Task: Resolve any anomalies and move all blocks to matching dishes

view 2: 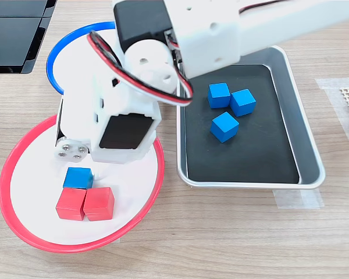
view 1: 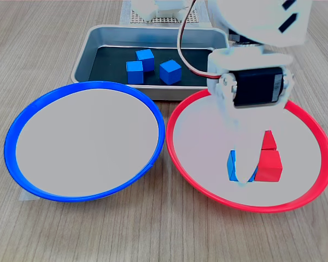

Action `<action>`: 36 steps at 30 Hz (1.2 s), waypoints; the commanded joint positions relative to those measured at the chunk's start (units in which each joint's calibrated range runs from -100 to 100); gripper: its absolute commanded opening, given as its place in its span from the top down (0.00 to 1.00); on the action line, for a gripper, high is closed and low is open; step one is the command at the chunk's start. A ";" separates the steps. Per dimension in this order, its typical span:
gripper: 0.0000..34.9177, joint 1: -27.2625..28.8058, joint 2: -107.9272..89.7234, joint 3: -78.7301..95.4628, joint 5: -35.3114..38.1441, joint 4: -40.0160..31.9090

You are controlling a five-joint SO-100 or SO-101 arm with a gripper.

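In the red-rimmed dish [view 1: 309, 188] [view 2: 23, 229] a blue block [view 1: 232, 165] [view 2: 78, 177] lies beside two red blocks [view 1: 269, 166] [view 2: 99, 203], the other red one [view 2: 71, 203] touching it. My gripper [view 1: 242, 172] [view 2: 92, 170] has come down from above onto the blue block, open. One white finger [view 1: 245, 164] stands in front of that block; the arm hides the other finger. Three more blue blocks [view 1: 147, 66] [view 2: 227, 107] lie in the metal tray. The blue-rimmed dish [view 1: 22, 120] [view 2: 55, 55] holds nothing.
The grey metal tray [view 1: 98, 35] [view 2: 305, 139] with a dark base stands behind the dishes in the first exterior view and on the second exterior view's right. A dark panel [view 2: 14, 29] sits at the second exterior view's top left. The arm covers much of the blue-rimmed dish there.
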 commanded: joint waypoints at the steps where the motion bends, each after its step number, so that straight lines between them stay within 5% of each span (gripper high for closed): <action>1: 0.67 0.72 0.23 -2.84 0.59 -0.02; 8: 0.76 0.91 1.68 -3.93 0.98 0.23; 12: 0.99 0.53 1.59 -4.11 1.07 0.56; 25: 0.99 4.77 -26.30 13.19 6.64 8.98; 30: 0.99 13.24 -31.33 14.37 12.60 12.86; 36: 0.98 23.50 -26.55 17.92 20.71 5.43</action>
